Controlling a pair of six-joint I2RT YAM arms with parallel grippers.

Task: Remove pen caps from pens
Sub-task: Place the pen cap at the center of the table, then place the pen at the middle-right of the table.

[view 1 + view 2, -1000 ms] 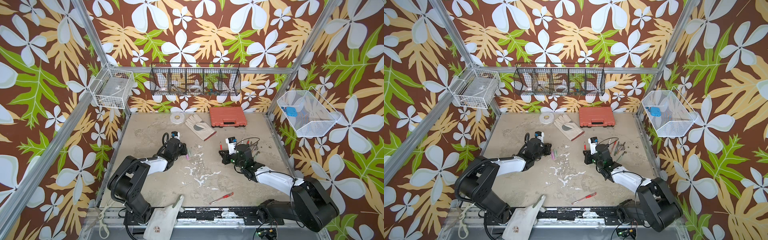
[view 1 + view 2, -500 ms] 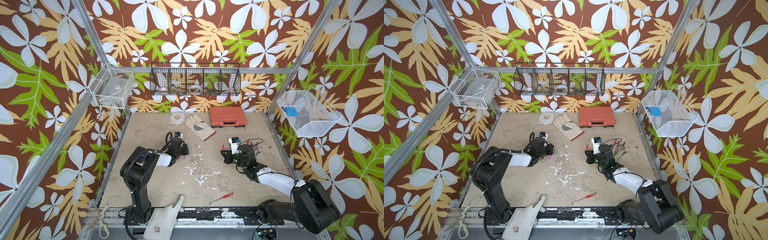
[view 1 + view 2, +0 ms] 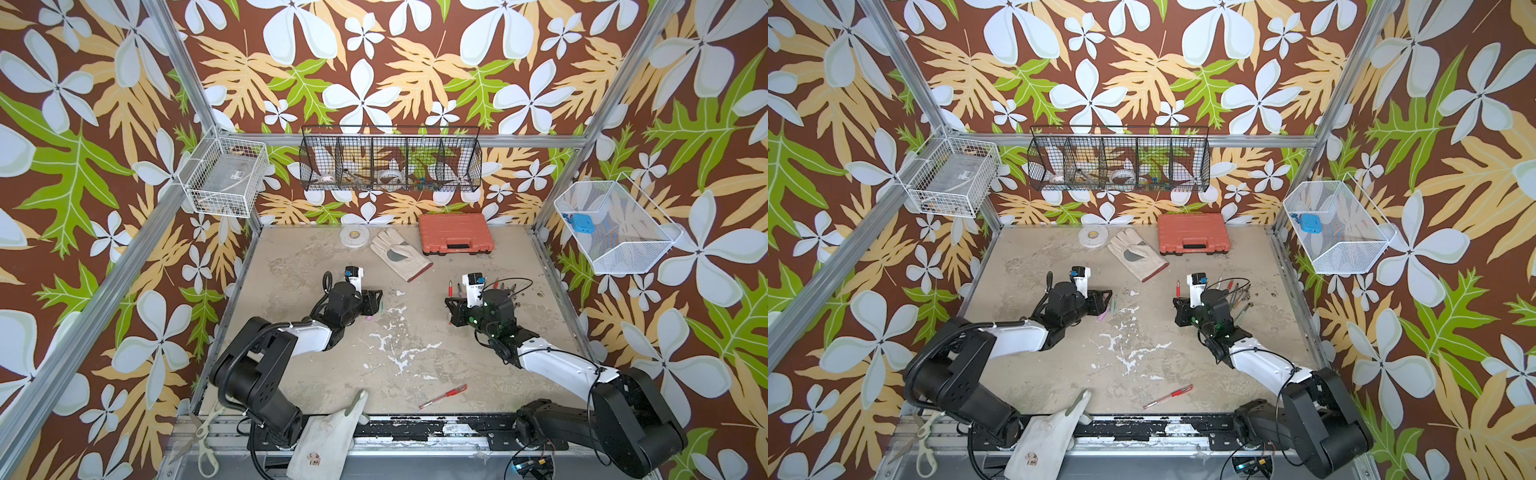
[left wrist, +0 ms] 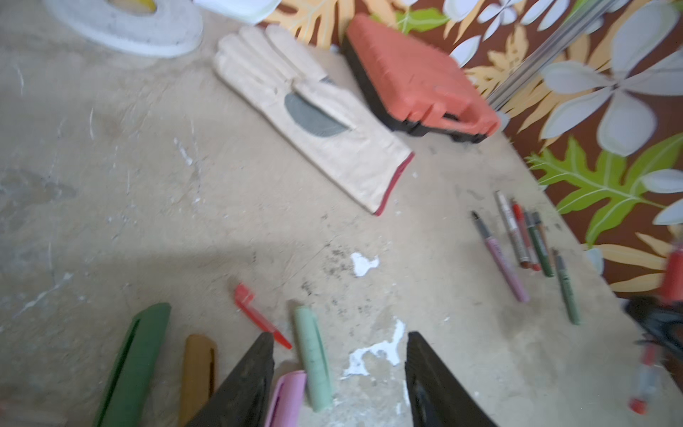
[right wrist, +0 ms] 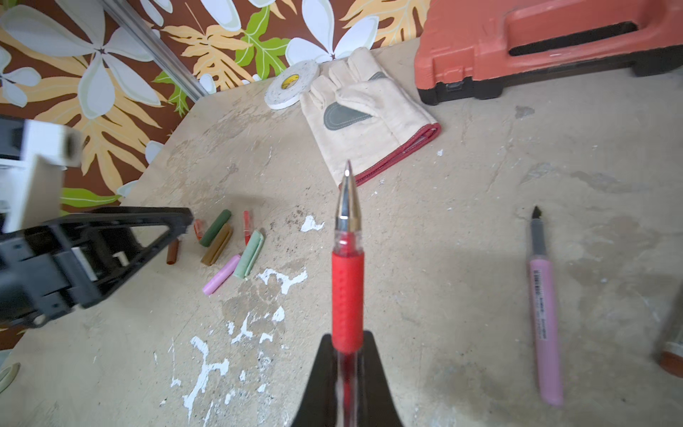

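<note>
Currently held: right gripper [image 5: 347, 340] clamps a red pen [image 5: 347, 281], cap off, bare tip pointing outward.
Other arm: left gripper [image 4: 340, 334] is empty, jaws apart, low over the caps [image 5: 221, 240].
Pens: uncapped row [image 4: 532, 240] near the right gripper; last pen [image 3: 442, 396], apparently capped, by the front edge.
Slip risk: the slick barrel may slide at set-down and scatter the row.
Sweep risk: one finger [image 4: 244, 380], just beside the pink cap [image 4: 288, 395], may send caps rolling.
Ink risk: the tip may drag on the table [image 5: 462, 222].

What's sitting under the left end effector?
Left end effector is open above the table. Below its jaws lie a pink cap and a pale green cap, side by side. Its own body hides part of the pink cap and anything directly beneath.
</note>
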